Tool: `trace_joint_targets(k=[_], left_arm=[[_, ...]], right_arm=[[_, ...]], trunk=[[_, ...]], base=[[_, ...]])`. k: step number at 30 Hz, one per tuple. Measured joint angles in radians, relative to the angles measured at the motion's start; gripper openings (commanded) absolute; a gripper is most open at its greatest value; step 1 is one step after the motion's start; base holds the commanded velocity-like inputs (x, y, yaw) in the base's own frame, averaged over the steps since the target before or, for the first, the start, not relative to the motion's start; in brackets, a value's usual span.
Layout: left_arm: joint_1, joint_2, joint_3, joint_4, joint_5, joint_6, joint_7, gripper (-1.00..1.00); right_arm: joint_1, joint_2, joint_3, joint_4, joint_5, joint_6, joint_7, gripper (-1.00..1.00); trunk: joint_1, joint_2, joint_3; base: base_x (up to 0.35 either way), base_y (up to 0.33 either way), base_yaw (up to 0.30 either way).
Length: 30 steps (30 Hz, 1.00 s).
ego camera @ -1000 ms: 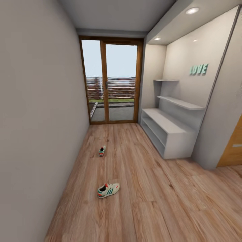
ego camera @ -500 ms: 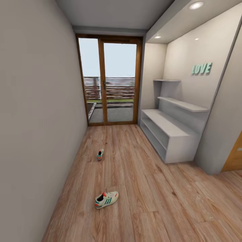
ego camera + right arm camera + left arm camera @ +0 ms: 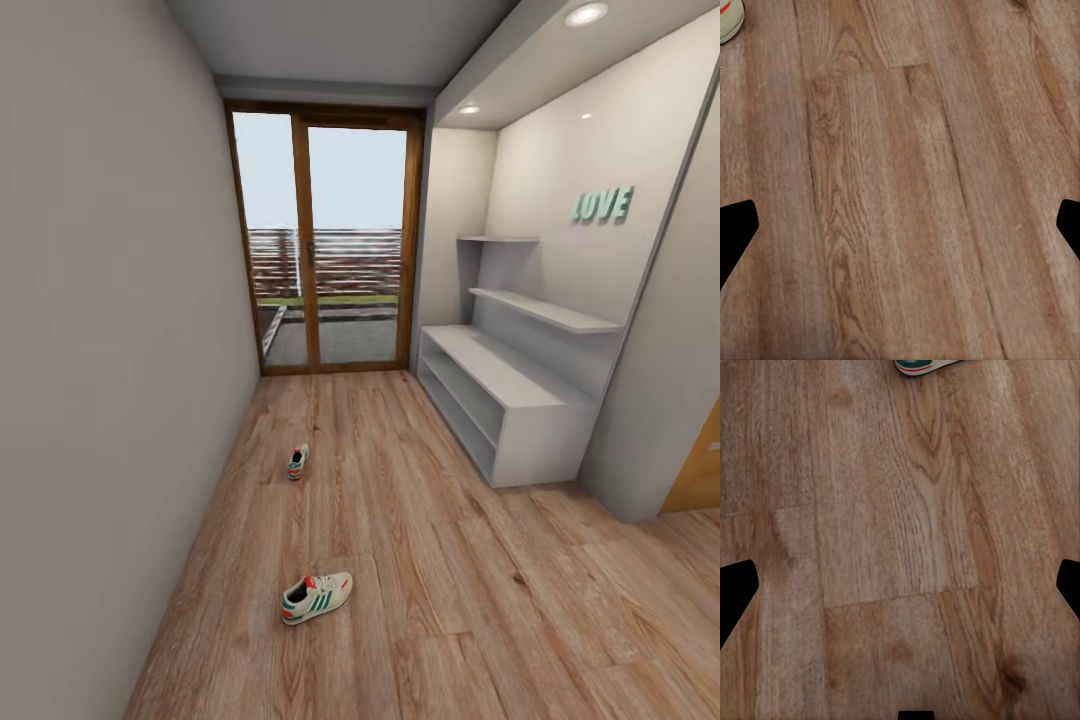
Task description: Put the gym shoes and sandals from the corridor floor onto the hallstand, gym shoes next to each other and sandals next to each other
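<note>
Over bare corridor floor (image 3: pixel 900 547), end effectors (image 3: pixel 900 585) spread, empty.

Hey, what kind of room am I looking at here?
Most likely a home entrance corridor: a narrow wood-plank floor runs to a glazed double door, a light-grey shoe rack sits in a wall niche under teal LOVE letters, and two gym shoes lie on the floor.
</note>
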Motion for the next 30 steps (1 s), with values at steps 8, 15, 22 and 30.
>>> trace_joint_targets(k=[8, 15, 22, 30], left_arm=[[0.000, 0.001, -0.002, 0.000, 0.000, 0.001, 0.000, 1.00], [0.000, 0.001, -0.003, 0.000, 0.000, 0.001, 0.000, 1.00], [0.000, 0.000, -0.003, 0.000, 0.000, 0.001, 0.000, 1.00], [0.000, 0.000, -0.004, 0.000, 0.000, 0.001, 0.000, 1.00]], right_arm=[[0.000, 0.000, -0.003, 0.006, 0.000, 0.000, -0.002, 1.00], [0.000, 0.000, -0.001, 0.004, -0.002, 0.000, -0.003, 1.00], [0.000, 0.000, -0.002, 0.001, -0.003, -0.001, -0.001, 1.00], [0.000, 0.000, -0.003, 0.003, -0.003, 0.000, -0.004, 1.00]], trunk=[[-0.001, 0.000, 0.000], [-0.001, 0.000, 0.000], [-0.001, 0.000, 0.000], [-0.001, 0.000, 0.000]], base=[[0.173, 0.051, 0.000], [0.306, 0.104, 0.000], [0.317, 0.110, 0.000], [0.320, 0.103, 0.000]])
